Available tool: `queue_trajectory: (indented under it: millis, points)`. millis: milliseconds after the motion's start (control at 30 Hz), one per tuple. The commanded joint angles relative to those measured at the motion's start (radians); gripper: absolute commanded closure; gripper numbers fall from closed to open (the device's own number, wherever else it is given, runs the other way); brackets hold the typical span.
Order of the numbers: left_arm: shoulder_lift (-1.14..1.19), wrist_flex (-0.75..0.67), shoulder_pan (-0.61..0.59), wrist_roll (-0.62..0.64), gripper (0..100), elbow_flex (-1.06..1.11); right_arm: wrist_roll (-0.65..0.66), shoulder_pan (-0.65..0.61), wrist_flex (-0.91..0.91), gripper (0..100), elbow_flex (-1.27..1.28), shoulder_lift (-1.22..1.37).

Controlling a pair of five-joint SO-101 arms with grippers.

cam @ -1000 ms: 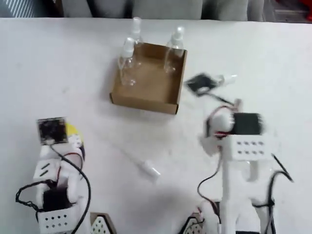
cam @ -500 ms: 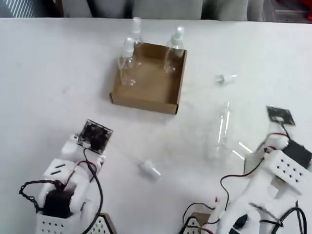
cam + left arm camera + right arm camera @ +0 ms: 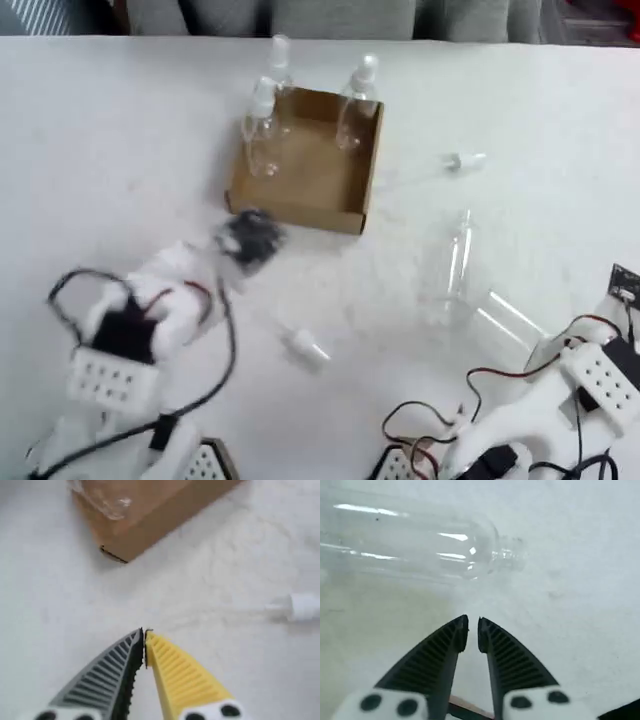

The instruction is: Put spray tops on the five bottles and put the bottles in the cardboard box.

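The left gripper point(image 3: 145, 639) is hanging at the 7 o'clock corner of the cardboard box point(image 3: 296, 208), its jaws pressed together on nothing. A spray top point(image 3: 305, 347) is lying at the box's 6 o'clock and a second spray top point(image 3: 462, 160) at its 3. The right gripper point(image 3: 472, 629) is sitting all but closed and empty just beside an uncapped bottle point(image 3: 420, 550), which is lying at the box's 4 o'clock. Three capped bottles point(image 3: 262, 125) seem to be standing at the box's 12 o'clock end.

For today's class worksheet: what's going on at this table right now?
Neither gripper holds anything. The left gripper, shut, sits near a corner of the cardboard box, in which three capped bottles stand. The right gripper hangs by an uncapped bottle lying on the table; a spray top lies loose between the arms.
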Motion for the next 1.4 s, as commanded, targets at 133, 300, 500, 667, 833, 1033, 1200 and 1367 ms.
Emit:
queue_trajectory:
  millis: [133, 300, 500, 667, 833, 1033, 1200, 1367]
  points:
    - [0.099, 0.104, 0.228, -0.293, 98, -0.049, -0.009, 0.01, -0.044, 98.2, 0.018, -0.016]
    - [0.094, 0.164, 0.352, -0.336, 92, -0.048, -0.008, 0.008, -0.044, 98.2, 0.018, -0.016]
    - [0.097, 0.169, 0.366, -0.399, 77, -0.032, -0.002, 0.002, -0.044, 98.2, 0.02, -0.016]
    - [0.102, 0.048, 0.414, -0.459, 79, 0.02, 0.0, 0.002, -0.065, 98.2, 0.021, -0.01]
    - [0.102, 0.026, 0.504, -0.514, 79, 0.018, 0.0, 0.002, -0.071, 98.2, 0.025, -0.01]
    - [0.102, -0.063, 0.53, -0.624, 79, 0.092, 0.002, 0.002, -0.071, 98.2, 0.034, -0.016]
    - [0.11, -0.212, 0.533, -0.624, 79, 0.161, 0.002, 0.002, -0.097, 98.2, 0.038, -0.016]
    - [0.292, -0.273, 0.533, -0.623, 79, 0.098, 0.002, 0.001, -0.099, 98.2, 0.038, -0.016]
